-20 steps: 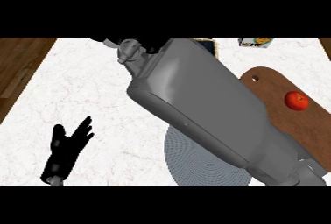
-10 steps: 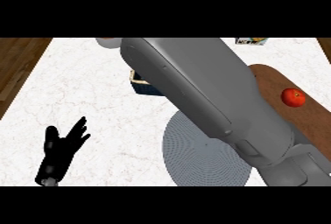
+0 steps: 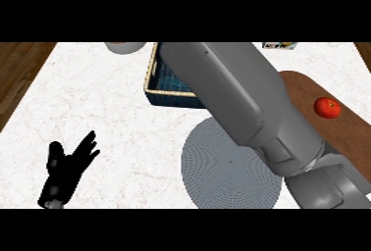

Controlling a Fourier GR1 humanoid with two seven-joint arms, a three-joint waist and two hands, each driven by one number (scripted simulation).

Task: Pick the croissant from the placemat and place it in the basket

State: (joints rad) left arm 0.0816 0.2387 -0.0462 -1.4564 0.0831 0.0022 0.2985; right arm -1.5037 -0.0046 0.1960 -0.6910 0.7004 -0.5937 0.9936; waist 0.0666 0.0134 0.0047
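Croissant: we cannot find it in the head view; the grey placemat (image 3: 228, 169) lies bare where it shows, so we judge the pastry is already lifted and carried out of sight behind the right forearm (image 3: 246, 112). Right hand: hidden beyond that forearm near the upper edge, so we cannot tell how its fingers stand. Basket (image 3: 165, 90): dark blue weave with a pale rim, at the far middle of the white desk (image 3: 109, 122), its right part covered by the forearm, which runs across it, fitting a reach to set the load inside. Left hand (image 3: 66, 169): resting low at the left, fingers spread and pointing up, holding nothing, well apart from the basket. Other items: a brown cutting board (image 3: 348, 122) at the right edge bearing a red apple (image 3: 328, 107); a pale round object (image 3: 124, 47) and a small box (image 3: 279, 45) at the far edge. Change against the frame half a second earlier: we note the basket now shows far more of its left wall and rim, and the forearm lies further to the right.
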